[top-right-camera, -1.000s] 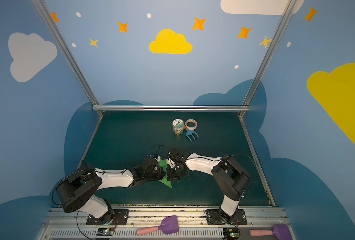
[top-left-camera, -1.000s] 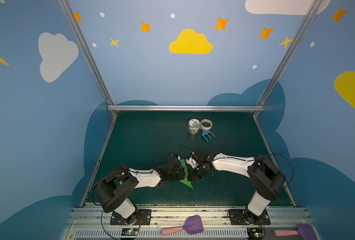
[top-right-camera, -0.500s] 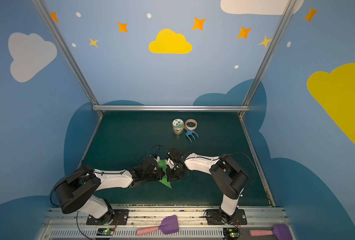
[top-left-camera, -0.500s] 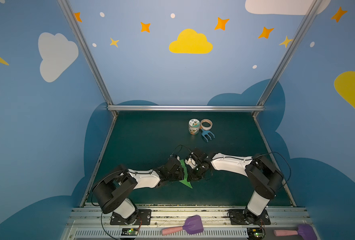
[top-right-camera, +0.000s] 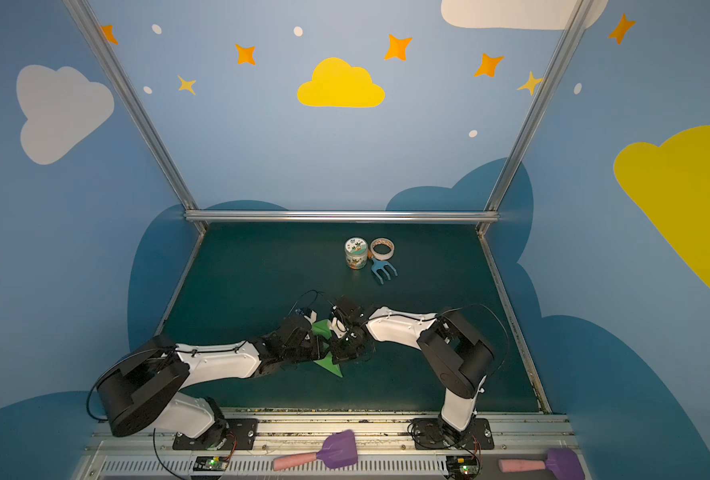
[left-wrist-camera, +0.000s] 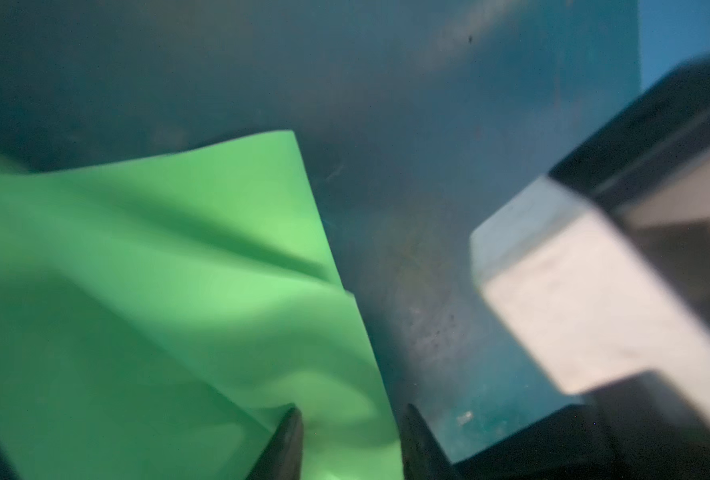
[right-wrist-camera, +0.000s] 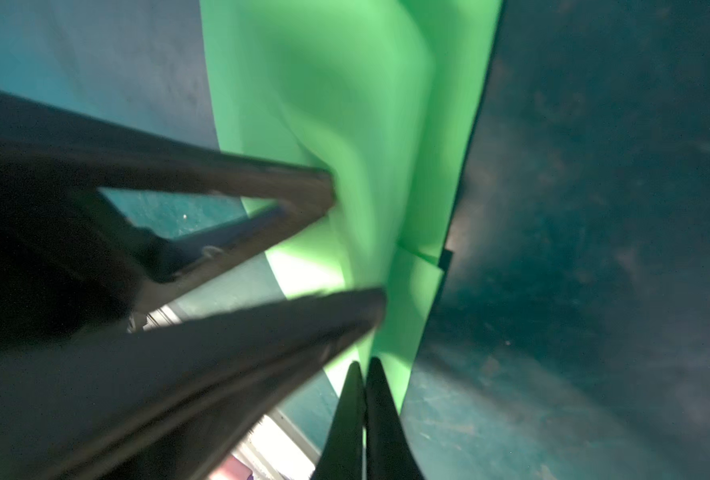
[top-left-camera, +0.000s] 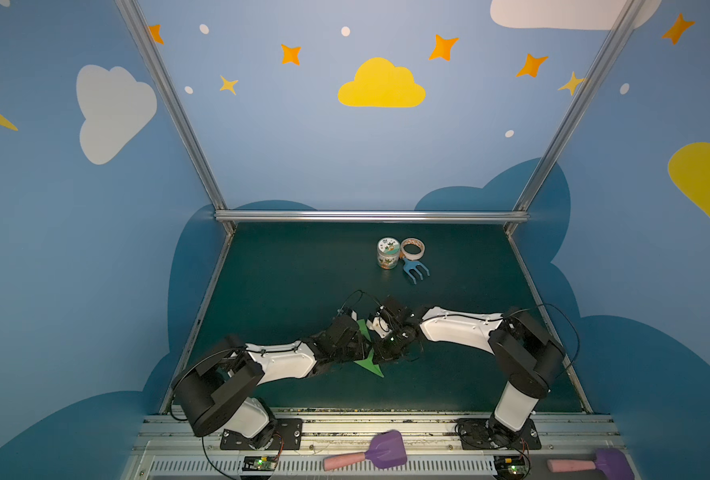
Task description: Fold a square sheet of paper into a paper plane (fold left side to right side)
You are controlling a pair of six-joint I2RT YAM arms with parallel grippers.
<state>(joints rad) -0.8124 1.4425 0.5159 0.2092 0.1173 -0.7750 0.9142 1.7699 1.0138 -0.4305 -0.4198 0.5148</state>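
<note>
The square sheet of paper is bright green and only partly folded. It lies at the near middle of the table, its point toward the front edge. Both grippers meet over it, so most of it is hidden in both top views. My left gripper stands open, with the paper's edge between its tips. My right gripper is shut, pinching the paper's near edge. The left fingers press against the paper in the right wrist view.
At the back of the table stand a small printed jar, a tape roll and a blue toy rake. Two purple toy shovels lie on the front rail. Metal frame posts line the table edges.
The left gripper has opened from shut. The right gripper has closed fully on the paper's edge. Both arms have stayed nearly in place.
</note>
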